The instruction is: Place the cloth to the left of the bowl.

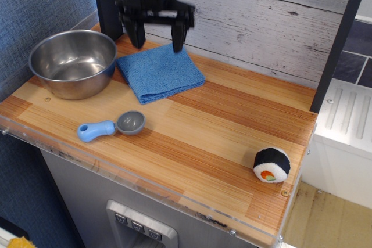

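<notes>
The blue folded cloth point(159, 74) lies flat on the wooden counter, just right of the shiny steel bowl point(74, 62) and touching its side. My gripper point(157, 43) hangs above the cloth's far edge, clear of it, with its two black fingers spread wide and nothing between them. It is a little motion-blurred. The bowl stands upright at the back left and is empty.
A grey scoop with a blue handle point(111, 126) lies in front of the cloth. A sushi-roll toy point(271, 165) sits near the front right edge. A black post point(106, 1) stands behind the bowl, against the white plank wall.
</notes>
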You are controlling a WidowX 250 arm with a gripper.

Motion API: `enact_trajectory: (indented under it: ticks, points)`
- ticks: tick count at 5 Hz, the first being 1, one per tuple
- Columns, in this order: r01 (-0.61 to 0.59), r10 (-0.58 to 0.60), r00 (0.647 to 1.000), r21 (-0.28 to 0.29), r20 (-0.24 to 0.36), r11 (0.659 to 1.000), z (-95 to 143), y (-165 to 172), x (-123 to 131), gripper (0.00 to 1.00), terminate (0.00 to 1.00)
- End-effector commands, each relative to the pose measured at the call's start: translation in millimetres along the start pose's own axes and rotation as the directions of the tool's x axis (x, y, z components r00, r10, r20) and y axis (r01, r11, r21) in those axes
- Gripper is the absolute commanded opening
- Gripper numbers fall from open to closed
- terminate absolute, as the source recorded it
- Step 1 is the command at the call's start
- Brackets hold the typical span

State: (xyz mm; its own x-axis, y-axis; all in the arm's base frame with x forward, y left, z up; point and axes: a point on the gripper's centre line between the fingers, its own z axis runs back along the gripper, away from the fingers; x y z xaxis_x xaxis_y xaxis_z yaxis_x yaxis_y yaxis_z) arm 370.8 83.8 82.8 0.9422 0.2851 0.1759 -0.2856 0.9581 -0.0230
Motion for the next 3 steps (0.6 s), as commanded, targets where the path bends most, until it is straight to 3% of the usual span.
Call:
enact_trajectory:
  ticks: [1, 2, 3]
  points:
    - [-0.015, 0.012, 0.995, 0.033, 0.099, 0.999, 42.8, -3.9, 0.9, 1.00, 0.00]
    - [-0.015, 0.012, 0.995, 0.033, 0.099, 0.999, 42.8, -3.9, 0.9, 1.00, 0.00]
    - [-0.015, 0.012, 0.995, 0.033, 0.099, 0.999, 42.8, -3.9, 0.9, 1.00, 1.00]
